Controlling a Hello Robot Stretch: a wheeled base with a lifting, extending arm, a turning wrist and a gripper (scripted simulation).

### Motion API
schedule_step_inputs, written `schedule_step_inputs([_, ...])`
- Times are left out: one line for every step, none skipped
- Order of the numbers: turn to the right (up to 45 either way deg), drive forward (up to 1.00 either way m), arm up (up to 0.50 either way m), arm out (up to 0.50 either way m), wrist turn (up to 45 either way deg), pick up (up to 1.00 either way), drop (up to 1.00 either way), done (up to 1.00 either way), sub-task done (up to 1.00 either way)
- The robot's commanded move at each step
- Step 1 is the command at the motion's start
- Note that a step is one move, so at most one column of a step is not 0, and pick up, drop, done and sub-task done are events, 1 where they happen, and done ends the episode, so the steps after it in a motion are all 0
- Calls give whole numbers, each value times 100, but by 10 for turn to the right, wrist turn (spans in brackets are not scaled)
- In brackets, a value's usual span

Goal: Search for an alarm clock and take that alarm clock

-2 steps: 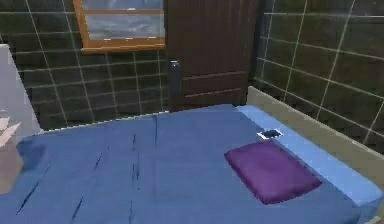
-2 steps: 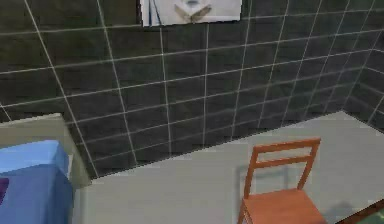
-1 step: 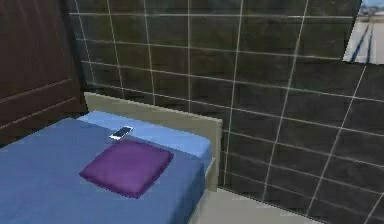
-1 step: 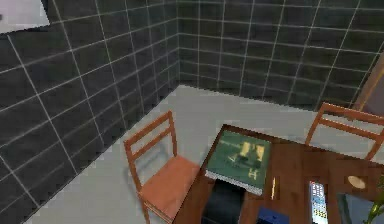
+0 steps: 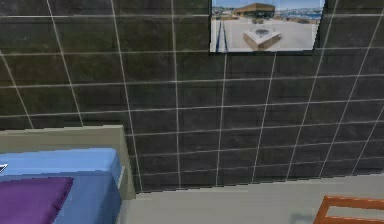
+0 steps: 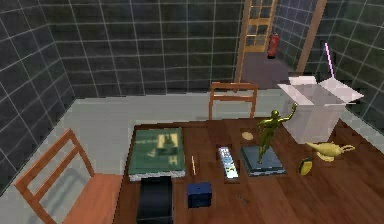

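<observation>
Starting with the end effector: I cannot tell if its fingers are spread or pressed together; going out from there, the arm side view looks down on a brown wooden worktop (image 6: pixel 290 195) with many things on it; a small blue box (image 6: pixel 200 193) sits near the close edge, just beside a flat black thing (image 6: pixel 155 200); my guess is that the blue box may be the alarm clock, but it is too small to be sure; a small dark and yellow thing (image 6: pixel 306 166) farther right could be it too; between them lie a grey remote (image 6: pixel 227 162) and a gold statue (image 6: pixel 268 135); a green board (image 6: pixel 158 150) and a white box (image 6: pixel 318 108) sit farther off; what could go wrong: the robot may grab the wrong small thing, because they look alike; the arm may bump the tall statue and tip it, because it stands so near; the forward view faces a dark tiled wall (image 5: pixel 200 110) beside a blue bed (image 5: pixel 60 172), so driving ahead would hit the wall.
</observation>
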Motion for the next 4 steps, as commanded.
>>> schedule_step_inputs([0, 0, 50, 0, 0, 0, 0, 0, 0])
schedule_step_inputs([0, 0, 22, 0, 0, 0, 0, 0, 0])
schedule_step_inputs([0, 0, 0, 18, 0, 0, 0, 0, 0])
schedule_step_inputs([0, 0, 0, 0, 450, 0, 0, 0, 0])
